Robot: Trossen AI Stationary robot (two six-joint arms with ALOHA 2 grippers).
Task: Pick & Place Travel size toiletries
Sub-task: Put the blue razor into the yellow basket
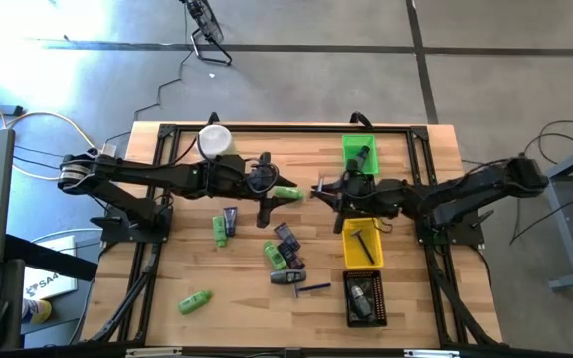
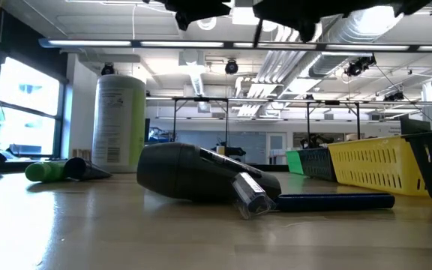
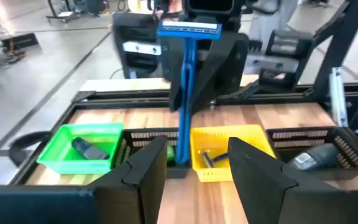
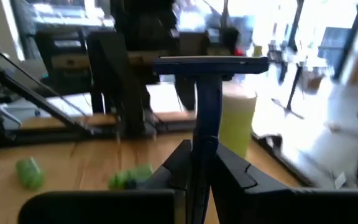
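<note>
A blue razor [image 3: 185, 87] stands upright in the air over the table's middle, its head [image 4: 213, 65] up, with my right gripper [image 4: 201, 165] shut on its handle. My left gripper [image 3: 194, 174] faces it from the table's left, open. Its fingers stop short of the handle, with a gap between. On the table lie more toiletries: green mini bottles [image 1: 219, 230] [image 1: 195, 301] [image 1: 286, 192], dark tubes [image 1: 286, 239] and a second razor [image 1: 311, 287]. My right gripper pinches the razor's handle [image 4: 204, 146] between its two fingers, about midway down it. The fingers come level from the table's right and lie across the handle. The razor stands upright, head up, clear of the table.
A green bin [image 1: 359, 154], a yellow bin [image 1: 362, 244] and a black bin [image 1: 364, 298] stand in a row on the right half of the table, each with dark items inside. A pale-green canister with a white lid [image 1: 215, 141] stands at the far edge.
</note>
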